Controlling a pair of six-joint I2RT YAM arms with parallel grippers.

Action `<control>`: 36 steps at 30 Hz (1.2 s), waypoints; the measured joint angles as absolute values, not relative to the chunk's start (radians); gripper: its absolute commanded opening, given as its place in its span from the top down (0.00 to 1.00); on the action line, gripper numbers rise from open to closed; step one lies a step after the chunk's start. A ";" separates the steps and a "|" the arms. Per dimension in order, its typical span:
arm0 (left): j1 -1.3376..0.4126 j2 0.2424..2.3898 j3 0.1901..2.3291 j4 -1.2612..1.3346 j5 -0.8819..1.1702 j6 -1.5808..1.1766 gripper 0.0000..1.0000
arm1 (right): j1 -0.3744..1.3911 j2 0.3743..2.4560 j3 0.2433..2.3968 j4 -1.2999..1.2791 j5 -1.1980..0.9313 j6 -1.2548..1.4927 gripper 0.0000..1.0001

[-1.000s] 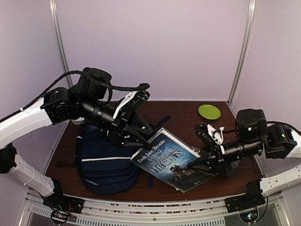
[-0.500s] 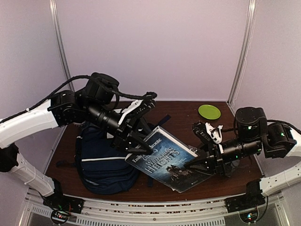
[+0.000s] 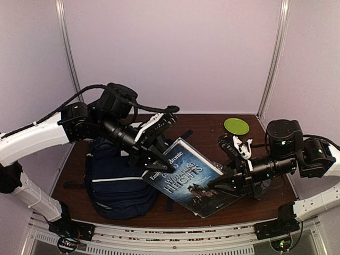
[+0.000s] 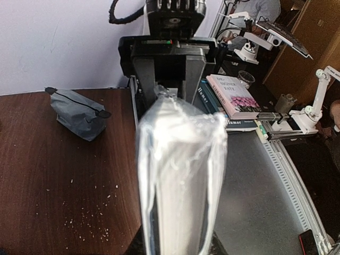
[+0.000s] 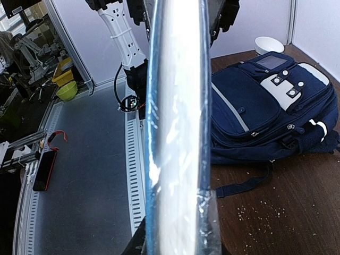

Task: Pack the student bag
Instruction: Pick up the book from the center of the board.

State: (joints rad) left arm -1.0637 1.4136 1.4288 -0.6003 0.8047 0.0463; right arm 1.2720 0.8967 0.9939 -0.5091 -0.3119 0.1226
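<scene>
The book (image 3: 188, 178) hangs above the desk (image 3: 207, 127), pinched at opposite ends by the left tool (image 3: 153, 158) and the right tool (image 3: 224, 184); its long axis points leftward at the student bag (image 3: 114, 180), lying flat under the nearer left arm.

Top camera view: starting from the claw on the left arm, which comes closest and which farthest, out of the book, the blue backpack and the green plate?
1. book: its upper-left edge sits in the left gripper, mid-scene.
2. student bag: lying just below and left of that gripper.
3. green plate: far off in the back right corner.
</scene>
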 measured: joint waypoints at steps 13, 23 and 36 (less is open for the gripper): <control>-1.022 1.269 1.261 -0.484 0.786 -0.104 1.00 | 1.272 0.714 0.890 -0.258 -0.144 0.280 0.01; -0.954 1.107 1.076 -0.084 0.718 -0.336 1.00 | 1.272 0.514 0.584 -0.028 0.023 0.487 0.00; -0.952 1.142 0.992 0.285 0.761 -0.623 1.00 | 1.272 0.586 0.585 0.136 -0.113 0.519 0.21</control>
State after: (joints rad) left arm -0.9524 1.1419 0.9920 0.2852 0.7612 -0.6231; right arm 1.2720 0.5861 0.5846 0.1364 -0.1135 0.5186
